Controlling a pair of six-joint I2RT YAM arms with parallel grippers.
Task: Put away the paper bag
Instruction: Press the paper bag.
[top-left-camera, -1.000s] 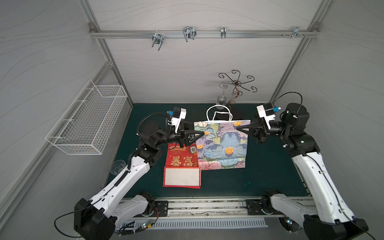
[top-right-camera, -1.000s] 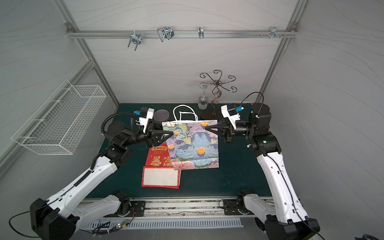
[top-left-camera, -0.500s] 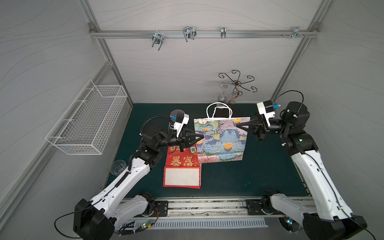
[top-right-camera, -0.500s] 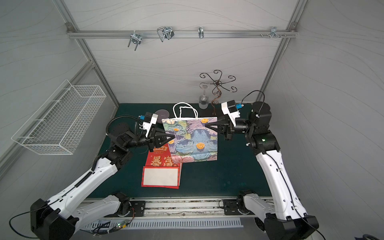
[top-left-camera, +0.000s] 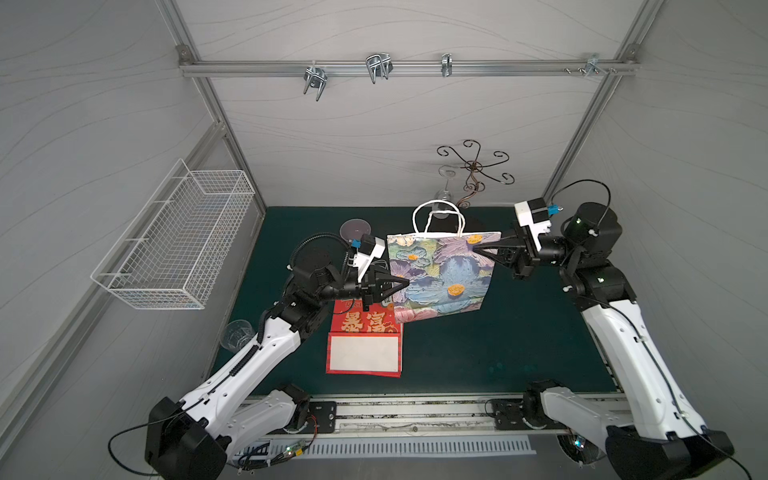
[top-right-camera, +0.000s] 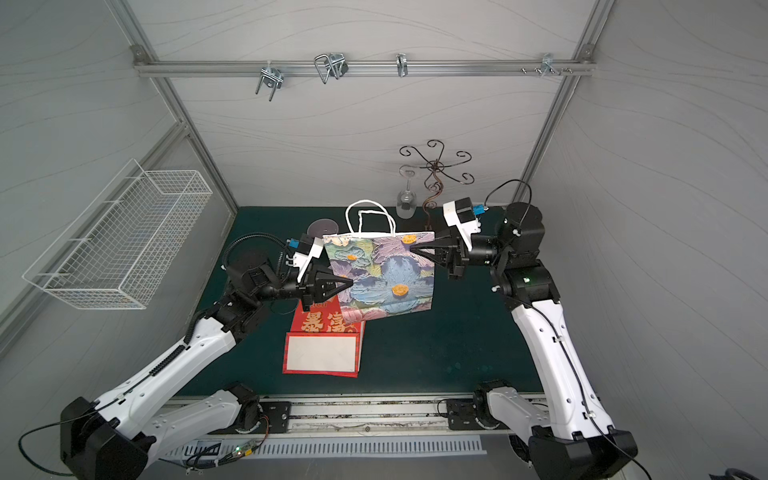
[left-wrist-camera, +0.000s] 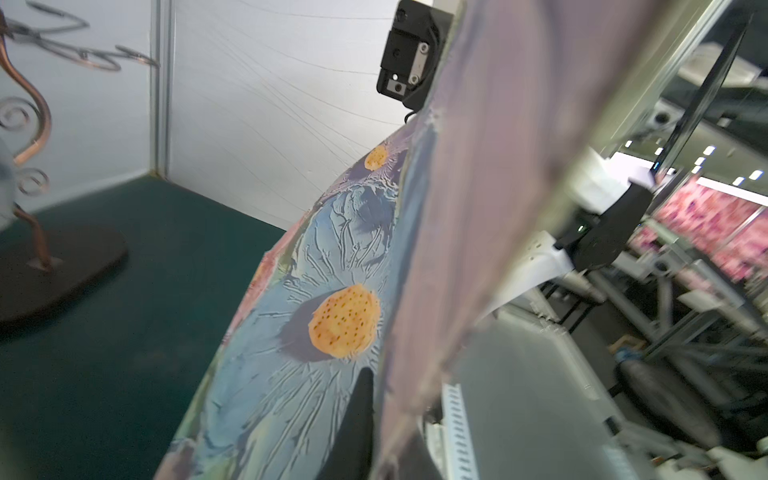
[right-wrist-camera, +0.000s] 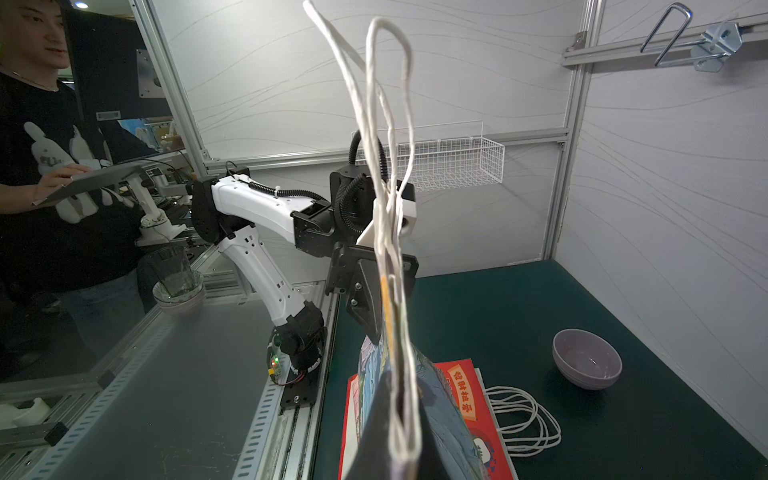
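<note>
The paper bag (top-left-camera: 444, 278) (top-right-camera: 386, 278), printed with blue and purple flowers, hangs upright above the green table, stretched between both grippers. Its white cord handles (top-left-camera: 436, 216) (right-wrist-camera: 386, 166) stand up from the top edge. My left gripper (top-left-camera: 405, 283) (top-right-camera: 350, 283) is shut on the bag's left edge about halfway down. In the left wrist view one black finger (left-wrist-camera: 357, 415) lies against the flower print (left-wrist-camera: 332, 291). My right gripper (top-left-camera: 476, 250) (top-right-camera: 412, 249) (right-wrist-camera: 399, 449) is shut on the bag's top right corner.
A red paper bag (top-left-camera: 365, 336) lies flat under the floral one. A white wire basket (top-left-camera: 178, 241) hangs on the left wall, and metal hooks (top-left-camera: 316, 81) sit on the top rail. An iron stand (top-left-camera: 473, 170) with a wine glass (top-left-camera: 444, 191), a bowl (top-left-camera: 355, 228) and a tumbler (top-left-camera: 237, 334) stand around.
The bag is still hanging upright above the table. My left gripper has moved lower down its left edge. My right gripper still holds the top corner.
</note>
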